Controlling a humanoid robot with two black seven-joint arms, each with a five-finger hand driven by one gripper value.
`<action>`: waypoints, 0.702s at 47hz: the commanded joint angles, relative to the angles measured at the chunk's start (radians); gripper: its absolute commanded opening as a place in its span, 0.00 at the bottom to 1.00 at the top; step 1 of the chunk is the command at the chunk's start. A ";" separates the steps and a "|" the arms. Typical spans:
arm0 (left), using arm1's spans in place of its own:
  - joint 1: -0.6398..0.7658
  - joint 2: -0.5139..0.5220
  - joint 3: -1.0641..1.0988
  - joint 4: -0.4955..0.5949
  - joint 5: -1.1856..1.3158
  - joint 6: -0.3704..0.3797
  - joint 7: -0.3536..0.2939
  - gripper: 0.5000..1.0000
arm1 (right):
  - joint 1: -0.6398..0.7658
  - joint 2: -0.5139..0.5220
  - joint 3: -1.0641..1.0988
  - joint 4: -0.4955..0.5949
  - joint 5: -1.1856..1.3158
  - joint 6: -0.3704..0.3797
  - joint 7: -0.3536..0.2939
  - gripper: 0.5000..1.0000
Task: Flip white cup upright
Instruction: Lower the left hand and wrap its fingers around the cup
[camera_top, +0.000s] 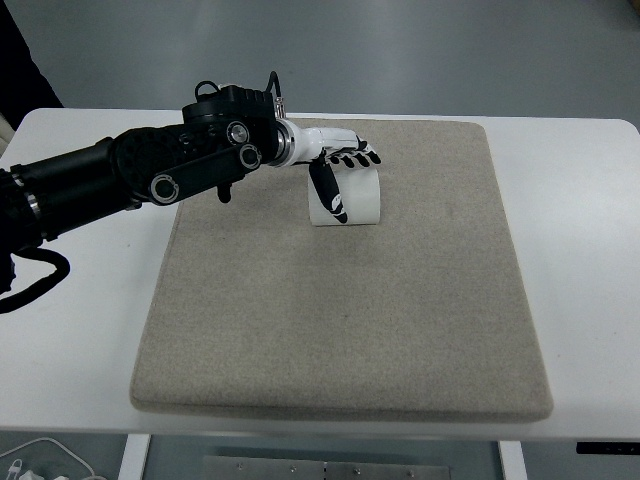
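The white cup (358, 199) lies on its side on the beige mat (340, 300) near its far middle. My left hand (340, 170) comes in from the left on a black arm (130, 175) and is held open over the cup. The thumb reaches over the cup and the other fingers are over its far edge. The cup's rim and opening are hidden by the hand, so I cannot tell which way the opening faces. The right arm does not show.
The mat lies on a white table (590, 250). A dark shape (25, 60) sits at the far left corner. Cables (40, 465) lie on the floor below the table's near edge.
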 joint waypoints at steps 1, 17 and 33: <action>0.000 -0.007 0.000 0.008 0.005 0.000 0.000 1.00 | 0.000 0.000 0.000 0.000 0.000 0.000 0.000 0.86; 0.000 -0.033 0.000 0.043 0.015 -0.002 -0.009 0.97 | 0.000 0.000 0.000 0.000 0.000 0.000 0.000 0.86; 0.002 -0.060 0.000 0.066 0.015 -0.002 -0.018 0.92 | 0.000 0.000 0.000 0.000 0.000 0.000 0.000 0.86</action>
